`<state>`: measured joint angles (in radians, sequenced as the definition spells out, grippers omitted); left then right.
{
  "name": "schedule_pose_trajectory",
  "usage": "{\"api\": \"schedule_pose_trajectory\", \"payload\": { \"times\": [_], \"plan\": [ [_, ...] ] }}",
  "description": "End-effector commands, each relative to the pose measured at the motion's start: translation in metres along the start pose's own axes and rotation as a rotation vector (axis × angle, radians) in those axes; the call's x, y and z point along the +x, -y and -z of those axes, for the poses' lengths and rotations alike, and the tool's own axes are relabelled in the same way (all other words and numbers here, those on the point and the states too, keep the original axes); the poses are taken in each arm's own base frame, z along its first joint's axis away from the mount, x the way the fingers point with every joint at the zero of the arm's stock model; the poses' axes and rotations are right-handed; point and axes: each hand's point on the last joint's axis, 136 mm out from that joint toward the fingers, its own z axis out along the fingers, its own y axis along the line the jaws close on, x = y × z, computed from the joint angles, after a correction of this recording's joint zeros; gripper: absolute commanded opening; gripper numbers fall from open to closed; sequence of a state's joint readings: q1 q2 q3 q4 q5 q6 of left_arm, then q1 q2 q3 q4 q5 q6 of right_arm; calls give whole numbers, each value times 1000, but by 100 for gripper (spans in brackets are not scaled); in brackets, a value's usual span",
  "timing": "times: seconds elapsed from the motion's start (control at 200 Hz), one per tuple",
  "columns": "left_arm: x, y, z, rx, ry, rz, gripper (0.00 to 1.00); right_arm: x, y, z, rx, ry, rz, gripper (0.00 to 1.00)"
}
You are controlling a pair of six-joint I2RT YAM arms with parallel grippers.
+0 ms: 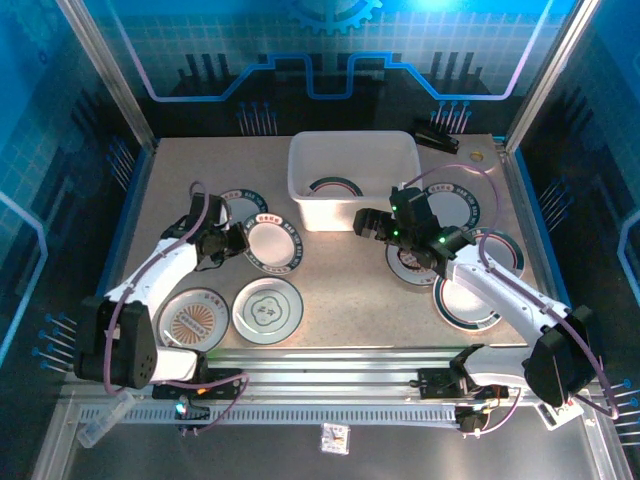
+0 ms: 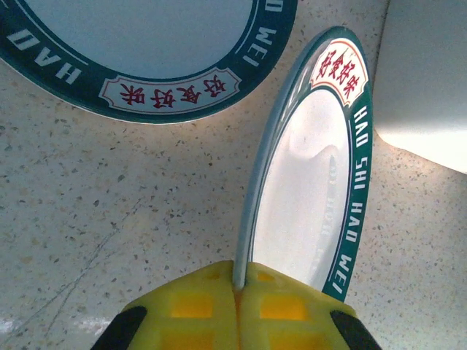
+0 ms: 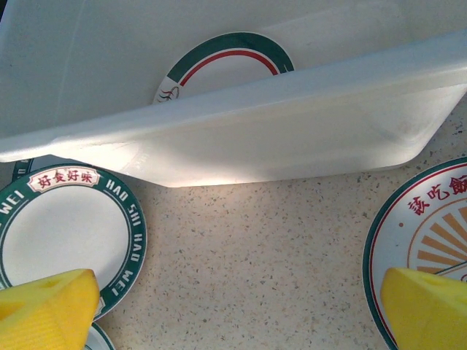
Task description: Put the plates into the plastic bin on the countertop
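My left gripper (image 1: 238,245) (image 2: 237,288) is shut on the near rim of a white plate (image 1: 272,245) (image 2: 314,182) with a dark green lettered rim, tilted up off the countertop (image 1: 340,285). A second green-rimmed plate (image 1: 236,210) (image 2: 146,51) lies flat just beyond it. The plastic bin (image 1: 352,165) (image 3: 277,124) stands at the back centre with one plate (image 1: 335,188) (image 3: 226,62) inside. My right gripper (image 1: 372,225) (image 3: 237,306) hovers open before the bin's front wall, nothing between its yellow fingers (image 3: 47,306).
More plates lie flat: two at the front left (image 1: 198,318) (image 1: 267,305) and several on the right (image 1: 455,205) (image 1: 415,262) (image 1: 465,300) (image 3: 430,233). A small tan ring (image 1: 477,156) and a black object (image 1: 437,137) sit at the back right. Blue walls edge the countertop.
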<state>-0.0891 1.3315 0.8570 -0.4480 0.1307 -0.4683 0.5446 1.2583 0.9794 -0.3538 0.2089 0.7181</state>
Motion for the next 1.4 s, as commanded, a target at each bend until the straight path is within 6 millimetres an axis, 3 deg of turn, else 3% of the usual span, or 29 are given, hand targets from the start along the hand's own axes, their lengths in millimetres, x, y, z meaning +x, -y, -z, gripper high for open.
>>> {"api": "schedule_pose_trajectory", "payload": {
  "times": [0.0, 0.43, 0.65, 1.111, 1.396],
  "plan": [
    [-15, 13, 23, 45, 51, -23, 0, -8, -8, 8, -25, 26, -8, 100],
    [-23, 17, 41, 89, 64, 7, 0, -9, -14, 7, -60, 11, 1, 100],
    [-32, 17, 59, 102, 99, 22, 0, -12, -21, 9, -88, 5, 17, 100],
    [-90, 26, 136, 143, 299, 39, 0, -29, -59, 23, -248, -59, 78, 99],
    [-117, 63, 167, 287, 347, 44, 0, -42, -67, 33, -315, -71, 73, 98]
  ]
}}
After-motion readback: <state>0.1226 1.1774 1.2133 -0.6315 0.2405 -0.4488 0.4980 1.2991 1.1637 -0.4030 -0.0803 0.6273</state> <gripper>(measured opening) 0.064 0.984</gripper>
